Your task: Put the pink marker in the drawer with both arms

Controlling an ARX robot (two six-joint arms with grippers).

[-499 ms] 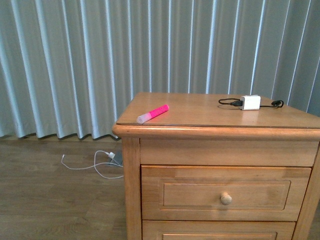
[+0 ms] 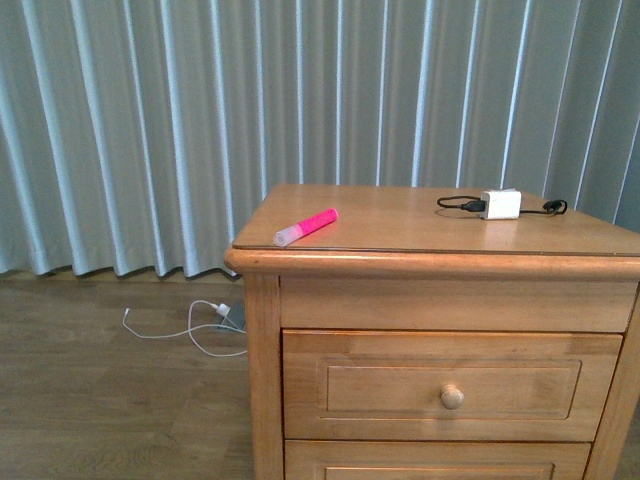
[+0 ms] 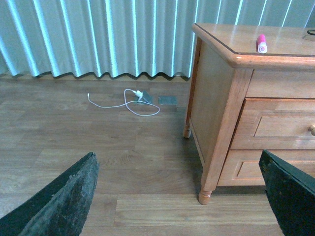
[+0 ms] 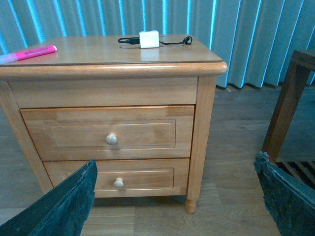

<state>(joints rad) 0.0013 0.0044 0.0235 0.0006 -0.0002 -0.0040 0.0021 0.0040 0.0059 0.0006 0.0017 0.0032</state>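
Observation:
The pink marker (image 2: 306, 227) lies on its side on the nightstand top, near the front left corner, pale cap end toward the edge; it also shows in the wrist views (image 3: 261, 43) (image 4: 28, 53). The drawer (image 2: 450, 385), the taller upper one with a round knob (image 4: 111, 139), is closed. Neither arm shows in the front view. My left gripper (image 3: 177, 160) hangs open over the floor, to the nightstand's left. My right gripper (image 4: 175, 160) is open in front of the nightstand, well back from it. Both are empty.
A white charger (image 2: 500, 204) with a black cable sits at the back right of the top. A white cable (image 3: 133, 101) lies on the floor by the curtain. The shallower lower drawer (image 4: 118, 183) is closed. Dark wooden furniture (image 4: 290, 98) stands right of the nightstand.

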